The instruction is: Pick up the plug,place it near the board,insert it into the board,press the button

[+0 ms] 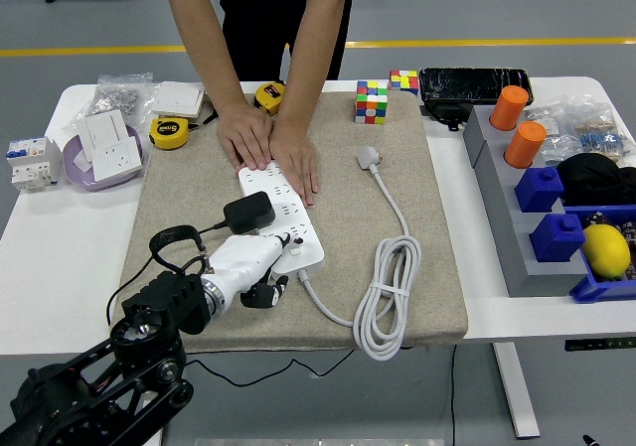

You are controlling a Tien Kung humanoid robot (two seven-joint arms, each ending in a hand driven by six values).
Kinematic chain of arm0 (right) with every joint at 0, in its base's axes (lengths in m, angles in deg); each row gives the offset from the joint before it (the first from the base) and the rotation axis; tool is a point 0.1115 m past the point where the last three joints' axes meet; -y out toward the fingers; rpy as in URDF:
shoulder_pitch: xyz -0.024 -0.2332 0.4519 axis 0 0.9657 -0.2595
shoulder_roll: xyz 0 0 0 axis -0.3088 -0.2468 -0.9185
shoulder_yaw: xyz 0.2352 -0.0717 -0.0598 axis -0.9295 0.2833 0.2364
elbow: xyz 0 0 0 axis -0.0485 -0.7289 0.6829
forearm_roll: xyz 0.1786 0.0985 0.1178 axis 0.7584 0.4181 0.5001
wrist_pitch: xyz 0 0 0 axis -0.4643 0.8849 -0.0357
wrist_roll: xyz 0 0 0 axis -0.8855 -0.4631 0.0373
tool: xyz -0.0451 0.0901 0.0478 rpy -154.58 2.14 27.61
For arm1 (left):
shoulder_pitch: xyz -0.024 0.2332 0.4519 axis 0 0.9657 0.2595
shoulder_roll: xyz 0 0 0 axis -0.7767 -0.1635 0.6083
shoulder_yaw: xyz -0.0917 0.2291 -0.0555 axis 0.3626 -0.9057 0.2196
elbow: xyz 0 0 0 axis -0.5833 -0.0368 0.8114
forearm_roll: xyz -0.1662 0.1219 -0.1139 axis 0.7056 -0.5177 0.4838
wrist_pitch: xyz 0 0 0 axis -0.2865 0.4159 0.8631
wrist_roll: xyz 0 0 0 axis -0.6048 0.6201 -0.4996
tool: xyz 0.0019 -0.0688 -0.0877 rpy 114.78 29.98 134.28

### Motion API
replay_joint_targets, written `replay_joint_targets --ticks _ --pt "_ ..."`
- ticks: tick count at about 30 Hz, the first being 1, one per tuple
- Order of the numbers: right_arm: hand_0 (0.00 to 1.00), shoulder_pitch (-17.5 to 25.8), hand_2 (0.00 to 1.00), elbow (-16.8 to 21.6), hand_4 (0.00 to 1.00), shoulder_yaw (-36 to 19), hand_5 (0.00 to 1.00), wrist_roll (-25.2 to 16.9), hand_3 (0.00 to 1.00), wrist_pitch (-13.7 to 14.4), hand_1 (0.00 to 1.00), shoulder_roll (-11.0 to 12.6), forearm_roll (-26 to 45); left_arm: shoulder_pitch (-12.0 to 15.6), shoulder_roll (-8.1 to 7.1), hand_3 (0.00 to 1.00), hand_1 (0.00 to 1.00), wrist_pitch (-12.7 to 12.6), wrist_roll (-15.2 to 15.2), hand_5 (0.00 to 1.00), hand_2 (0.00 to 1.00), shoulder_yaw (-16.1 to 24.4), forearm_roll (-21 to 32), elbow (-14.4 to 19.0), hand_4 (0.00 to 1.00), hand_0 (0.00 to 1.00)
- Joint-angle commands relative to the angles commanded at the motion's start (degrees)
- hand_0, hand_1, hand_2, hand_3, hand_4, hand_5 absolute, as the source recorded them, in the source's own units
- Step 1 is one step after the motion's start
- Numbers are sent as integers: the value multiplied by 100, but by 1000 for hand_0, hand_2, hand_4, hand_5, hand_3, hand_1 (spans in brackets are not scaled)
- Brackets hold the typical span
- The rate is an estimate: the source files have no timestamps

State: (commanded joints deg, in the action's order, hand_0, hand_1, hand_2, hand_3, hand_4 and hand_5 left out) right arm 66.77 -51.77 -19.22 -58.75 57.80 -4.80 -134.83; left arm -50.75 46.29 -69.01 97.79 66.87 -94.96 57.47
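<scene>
— So, where's the plug (pixel 248 212) right now?

— It's a black, boxy adapter-type plug sitting on top of the white power strip (pixel 281 218), about midway along it, with a thin black cord looping off to the left. The strip lies at a slant on a beige felt mat (pixel 417 158) on the white table (pixel 50 257).

— And the robot's left hand (pixel 252 265)?

— White with dark fingertips, low on the mat at the strip's near end. Its fingers are curled under, and I see nothing held in them. Whether it touches the strip, I can't tell.

— Anyone else there?

— A person at the far side presses both hands (pixel 268 146) flat on the strip's far end. The strip's own white cable (pixel 388 297) coils to the right, its white plug (pixel 370 157) lying loose on the mat.
</scene>
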Motion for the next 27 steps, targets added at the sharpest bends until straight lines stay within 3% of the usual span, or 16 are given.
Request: replay_joint_targets --ticks 7,18,19,24,25,27 --pt "908 -5 742 0 998 -1 998 0 770 1 763 1 3 39 -96 892 52 76 -22 2 149 83 82 173 504 163" --pt "906 -25 742 0 998 -20 998 -2 770 6 763 2 16 33 -151 871 52 170 -7 2 148 47 146 91 515 163" --pt "907 -24 742 0 998 -27 998 0 770 6 763 2 11 34 -152 823 52 165 -8 2 148 48 140 89 513 163" --pt "907 -22 742 0 998 -35 998 -2 770 4 763 -1 8 48 -148 823 52 222 13 2 148 48 144 82 513 163" --pt "907 -25 741 0 998 -30 998 -3 770 5 763 -1 16 46 -153 772 52 241 15 2 148 37 151 85 512 163" --pt "907 -28 741 0 998 -24 998 -5 770 5 763 0 19 41 -158 772 52 260 17 2 148 30 156 86 512 163"
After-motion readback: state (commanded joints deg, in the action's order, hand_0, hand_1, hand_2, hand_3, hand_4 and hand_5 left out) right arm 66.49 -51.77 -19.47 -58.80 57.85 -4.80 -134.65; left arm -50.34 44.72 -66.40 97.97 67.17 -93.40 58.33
